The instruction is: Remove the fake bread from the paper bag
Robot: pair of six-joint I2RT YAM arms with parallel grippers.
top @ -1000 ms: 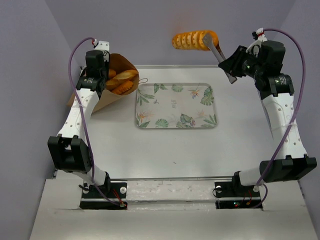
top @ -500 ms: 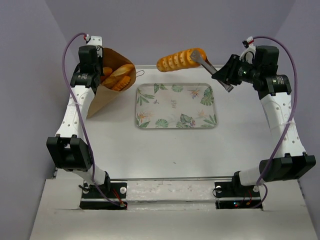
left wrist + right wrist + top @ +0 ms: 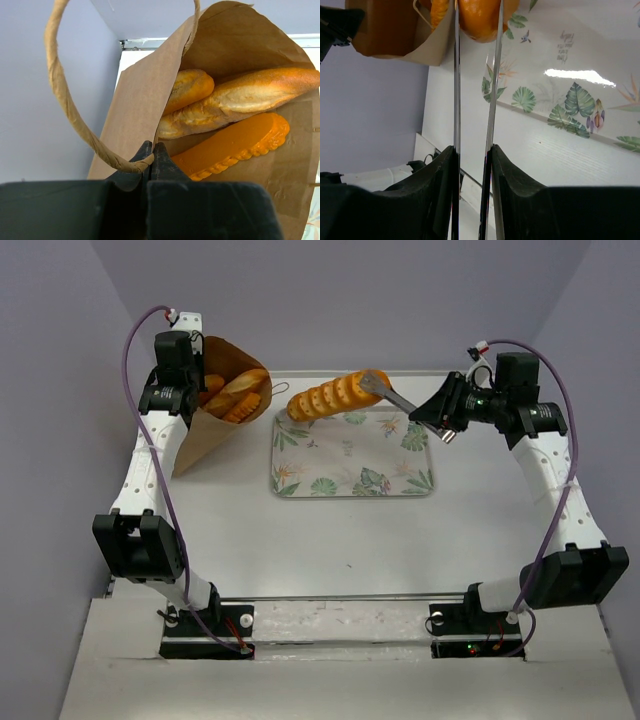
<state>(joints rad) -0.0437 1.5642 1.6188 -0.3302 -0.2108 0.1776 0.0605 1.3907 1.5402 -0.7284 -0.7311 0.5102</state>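
1. right gripper (image 3: 372, 384): the fingers hold long metal tongs clamped on one end of a loaf (image 3: 325, 398). in the right wrist view the tips of the tongs and most of that loaf are cut off at the top edge.
2. left gripper (image 3: 152, 157): the jaws are pressed together on the rim of the paper bag (image 3: 135, 100), right where a handle (image 3: 62, 95) loop ends. its black body hides the lower part of the bag in the left wrist view.
3. the loaf is out of the bag, in the air over the far left corner of the tray (image 3: 277, 455), with its free end pointing toward the bag. its height above the tray cannot be told.
4. the bag hangs tilted to the left of the tray, its mouth open toward the tray. whether its bottom rests on the table (image 3: 350, 535) is unclear.
5. three more loaves (image 3: 250, 92) lie inside the bag: two crusty golden ones, and a flat glossy orange one under them. their inner ends are hidden deep in the bag.
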